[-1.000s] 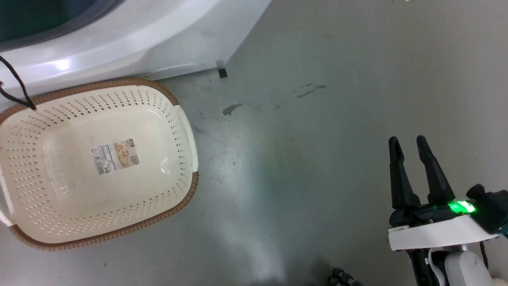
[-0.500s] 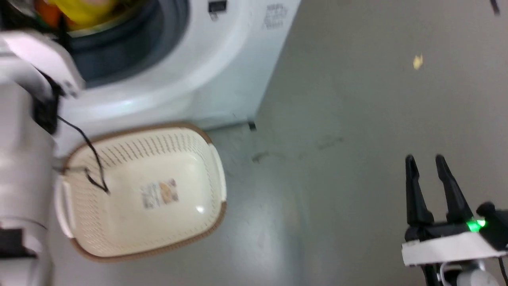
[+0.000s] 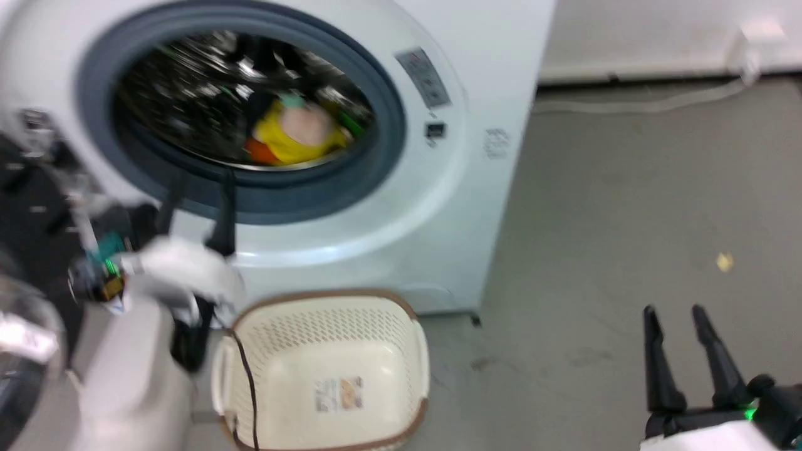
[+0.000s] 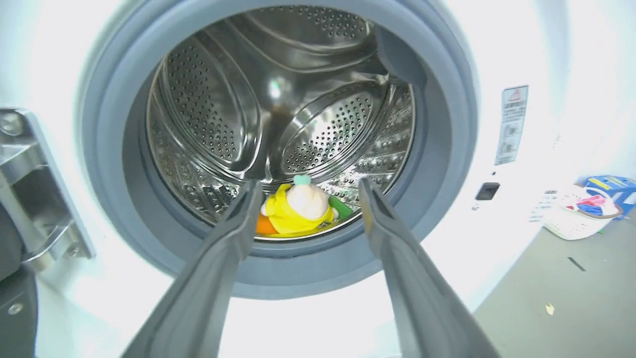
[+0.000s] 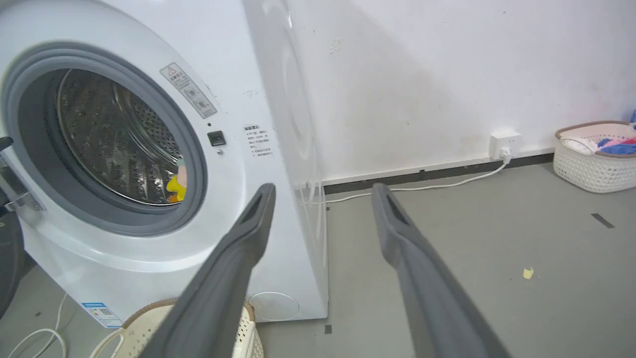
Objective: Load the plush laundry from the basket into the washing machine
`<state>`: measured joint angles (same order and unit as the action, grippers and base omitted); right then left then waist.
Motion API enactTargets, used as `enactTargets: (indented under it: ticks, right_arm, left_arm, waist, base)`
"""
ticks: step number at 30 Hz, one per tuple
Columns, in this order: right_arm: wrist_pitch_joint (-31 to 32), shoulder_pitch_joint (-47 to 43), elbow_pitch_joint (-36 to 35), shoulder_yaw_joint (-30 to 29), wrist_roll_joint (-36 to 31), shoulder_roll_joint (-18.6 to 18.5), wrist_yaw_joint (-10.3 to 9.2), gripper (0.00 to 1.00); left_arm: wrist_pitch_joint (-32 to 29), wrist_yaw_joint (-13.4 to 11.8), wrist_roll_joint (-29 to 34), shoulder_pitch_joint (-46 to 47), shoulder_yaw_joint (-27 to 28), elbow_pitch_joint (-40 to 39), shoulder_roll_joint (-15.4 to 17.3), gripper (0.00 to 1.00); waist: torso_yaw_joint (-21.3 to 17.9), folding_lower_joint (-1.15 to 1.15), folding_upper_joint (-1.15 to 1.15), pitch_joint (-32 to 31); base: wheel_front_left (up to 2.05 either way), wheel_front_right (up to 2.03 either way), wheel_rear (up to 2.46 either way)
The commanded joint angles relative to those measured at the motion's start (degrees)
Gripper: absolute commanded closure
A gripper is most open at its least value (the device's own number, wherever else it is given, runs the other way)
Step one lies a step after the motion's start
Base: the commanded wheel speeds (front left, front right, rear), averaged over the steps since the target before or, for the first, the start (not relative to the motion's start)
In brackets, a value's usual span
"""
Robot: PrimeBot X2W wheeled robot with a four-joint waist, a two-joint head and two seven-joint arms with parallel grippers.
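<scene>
**Head view:** washing machine point(image 3: 463, 207), port open. Plush laundry point(image 3: 294, 131) inside drum, at front lip. Basket point(image 3: 326, 321) on floor below port, holding label sticker point(image 3: 339, 393). Black cable point(image 3: 247, 376) runs over its left rim. Left gripper point(image 3: 202, 178) at port's lower edge. Right gripper point(image 3: 673, 311) over floor, lower right.

**L wrist view:** left gripper released, fingers spread. Plush lies on drum point(image 4: 213, 114) bottom, near front.

**R wrist view:** right gripper released, fingers apart. 2nd basket point(image 5: 591, 169) w/ clothes by wall, far right.

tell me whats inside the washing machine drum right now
The plush laundry lies low at the front of the steel drum, alone as far as shows. The grey seal hides its underside and the drum's nearest floor.
</scene>
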<state>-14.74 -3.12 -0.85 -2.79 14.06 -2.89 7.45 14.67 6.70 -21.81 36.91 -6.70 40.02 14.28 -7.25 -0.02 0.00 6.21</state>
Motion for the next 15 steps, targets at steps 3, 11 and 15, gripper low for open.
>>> enactTargets:
  ticks: [3, 11, 15]
  right_arm:
    - [-0.3, -2.8, -1.0, 1.0, -1.6, 0.0, 0.03, 0.00]
    - [-0.3, -5.4, -1.8, 1.6, -1.7, 0.0, 0.03, 0.00]
    - [-0.3, -6.7, -1.5, 2.1, -1.9, 0.0, 0.03, 0.00]
  left_arm:
    - [0.3, -1.9, 0.8, -11.3, -0.2, -10.1, -0.7, 0.00]
    - [0.3, -8.0, 2.4, -31.7, -1.3, -28.7, -3.4, 0.00]
    - [0.0, -9.4, 4.0, -38.1, -3.2, -32.4, -3.6, 0.00]
  waist:
    - [6.7, 0.02, 0.00, -7.0]
    - [10.4, 0.02, 0.00, -9.1]
    - [11.4, 0.02, 0.00, -9.6]
  base:
    - [0.00, 0.00, 0.00]
    - [0.00, 0.00, 0.00]
    - [0.00, 0.00, 0.00]
